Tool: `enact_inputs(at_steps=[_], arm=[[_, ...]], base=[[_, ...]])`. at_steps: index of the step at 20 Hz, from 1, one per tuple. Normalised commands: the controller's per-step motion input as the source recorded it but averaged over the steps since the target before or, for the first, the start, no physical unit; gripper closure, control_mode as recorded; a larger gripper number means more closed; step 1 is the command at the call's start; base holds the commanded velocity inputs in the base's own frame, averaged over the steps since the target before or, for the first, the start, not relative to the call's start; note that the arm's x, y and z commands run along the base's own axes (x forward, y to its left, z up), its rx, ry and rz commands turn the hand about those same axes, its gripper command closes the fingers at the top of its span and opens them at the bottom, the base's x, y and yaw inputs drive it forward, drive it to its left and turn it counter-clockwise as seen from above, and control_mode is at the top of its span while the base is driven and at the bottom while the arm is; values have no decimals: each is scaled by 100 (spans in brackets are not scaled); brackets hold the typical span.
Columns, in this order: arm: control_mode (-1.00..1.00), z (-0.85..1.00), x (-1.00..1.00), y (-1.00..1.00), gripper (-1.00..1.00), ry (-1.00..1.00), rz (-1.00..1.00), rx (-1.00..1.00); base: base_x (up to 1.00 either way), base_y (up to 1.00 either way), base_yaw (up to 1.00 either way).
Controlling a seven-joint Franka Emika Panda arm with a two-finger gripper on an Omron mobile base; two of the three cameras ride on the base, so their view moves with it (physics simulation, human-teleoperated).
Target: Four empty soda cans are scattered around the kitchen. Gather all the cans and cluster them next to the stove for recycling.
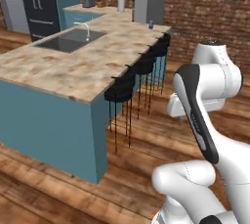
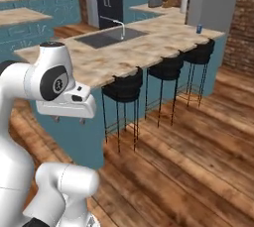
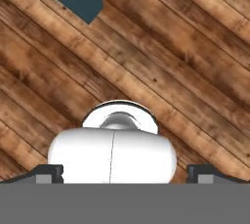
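The robot's white arm is folded up over the brown wooden plank floor [image 3: 195, 47]. Its gripper [image 3: 125, 173] points straight down at the floor. The two small dark finger tips [image 3: 49, 173] sit far apart at the two sides of the hand view, so the jaws are spread wide. Nothing is between them.

Ahead of the robot stands a long kitchen island with a speckled tan stone top [image 1: 73, 66] and teal blue sides. One small blue soda can [image 1: 151, 24] stands upright near the far end of the island top, close to the edge on the stool side. In the right base view the same blue can [image 2: 199, 28] is at the far right corner of the top.

A dark sunken sink [image 1: 71, 39] with a thin curved silver tap [image 1: 87, 28] sits in the island top, near the edge away from the stools. Three black bar stools [image 2: 166, 70] with thin legs stand in a row along the island's near side, tucked under the edge.

On the back counter a tall white paper-towel roll [image 1: 120, 2] stands upright. A small silver toaster [image 1: 88, 2] sits on the same counter, well apart from the roll. A tall dark fridge [image 1: 39, 3] stands against the back wall.
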Motion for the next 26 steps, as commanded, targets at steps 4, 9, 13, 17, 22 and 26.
enact_inputs(at_steps=[4,9,13,17,22,26], arm=[[100,0,0,0,-100,0,0,0],[100,0,0,0,-100,0,0,0],[100,0,0,0,-100,0,0,0],[100,0,0,0,-100,0,0,0],[100,0,0,0,-100,0,0,0],[100,0,0,0,-100,0,0,0]], base=[[61,-91,49],[21,-100,43],[3,-100,39],[2,-100,38],[32,-91,34],[53,-94,32]])
